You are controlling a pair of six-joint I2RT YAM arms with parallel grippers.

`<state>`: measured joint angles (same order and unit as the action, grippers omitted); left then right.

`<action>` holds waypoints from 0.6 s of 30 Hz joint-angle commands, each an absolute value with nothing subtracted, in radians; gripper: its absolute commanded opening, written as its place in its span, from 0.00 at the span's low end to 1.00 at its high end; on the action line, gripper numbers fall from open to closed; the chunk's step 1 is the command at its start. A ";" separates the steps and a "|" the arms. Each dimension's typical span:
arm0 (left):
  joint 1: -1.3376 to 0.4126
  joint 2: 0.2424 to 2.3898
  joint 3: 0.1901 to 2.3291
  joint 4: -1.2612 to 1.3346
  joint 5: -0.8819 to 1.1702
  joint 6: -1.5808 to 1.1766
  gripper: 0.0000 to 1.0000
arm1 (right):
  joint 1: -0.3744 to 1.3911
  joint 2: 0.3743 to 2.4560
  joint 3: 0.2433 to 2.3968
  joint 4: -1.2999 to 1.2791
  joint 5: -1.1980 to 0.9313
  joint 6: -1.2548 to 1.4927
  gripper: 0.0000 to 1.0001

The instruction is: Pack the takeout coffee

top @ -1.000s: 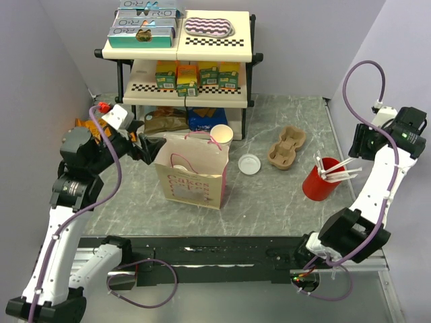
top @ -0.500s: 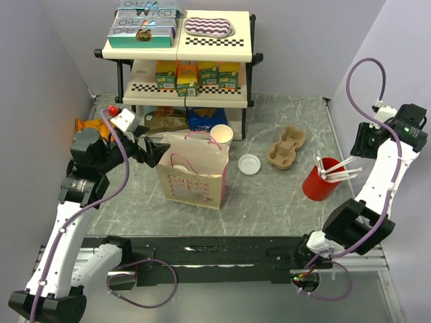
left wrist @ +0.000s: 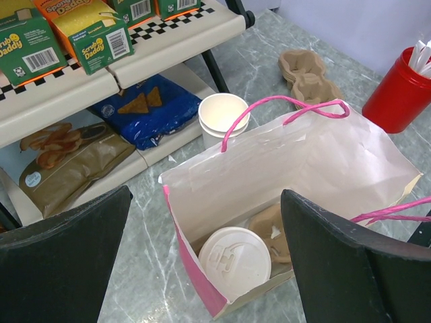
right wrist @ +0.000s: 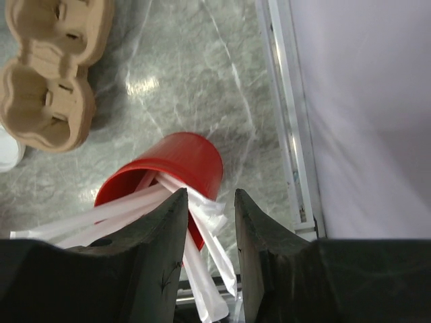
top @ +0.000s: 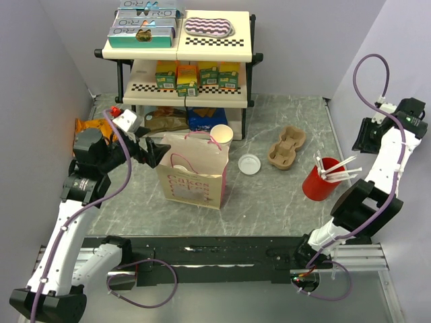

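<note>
The takeout coffee (left wrist: 234,261), a cream cup under a round white lid, stands inside the pink-and-white paper bag (top: 192,178), in its left corner; from above only its lid (top: 178,167) shows. My left gripper (top: 151,149) hovers at the bag's upper left edge, wide open and empty; in the left wrist view the left gripper (left wrist: 207,195) frames the bag's mouth (left wrist: 303,168). My right gripper (top: 367,136) hangs high at the far right. In the right wrist view the right gripper (right wrist: 210,195) shows a narrow gap, nothing in it, just above the red cup (right wrist: 175,168).
A red cup of white straws (top: 320,180) stands at the right. A brown cup carrier (top: 287,146) and a loose white lid (top: 249,164) lie mid-table. Stacked lidless cups (top: 222,134) stand behind the bag. A stocked shelf (top: 178,94) fills the back.
My right arm has shifted a little, its jaws narrowing. My left gripper has edged closer to the bag, still wide open.
</note>
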<state>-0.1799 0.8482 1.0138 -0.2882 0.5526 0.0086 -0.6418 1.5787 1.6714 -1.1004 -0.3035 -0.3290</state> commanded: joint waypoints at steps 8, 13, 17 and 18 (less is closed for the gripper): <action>-0.176 0.853 1.011 -0.247 0.564 0.035 0.99 | -0.630 1.549 1.687 -1.092 -0.258 -0.299 0.41; -0.175 0.851 1.012 -0.245 0.568 0.035 0.99 | -0.632 1.522 1.640 -1.104 -0.244 -0.307 0.43; -0.176 0.848 1.009 -0.247 0.566 0.041 0.99 | -0.634 1.505 1.605 -1.095 -0.239 -0.298 0.41; -0.176 0.848 1.009 -0.252 0.568 0.041 0.99 | -0.632 1.502 1.600 -1.095 -0.241 -0.298 0.41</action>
<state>-0.1799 0.8547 1.0138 -0.2882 0.5529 0.0261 -0.6365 1.5608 1.6192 -1.0931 -0.2653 -0.3210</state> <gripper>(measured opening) 0.995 0.416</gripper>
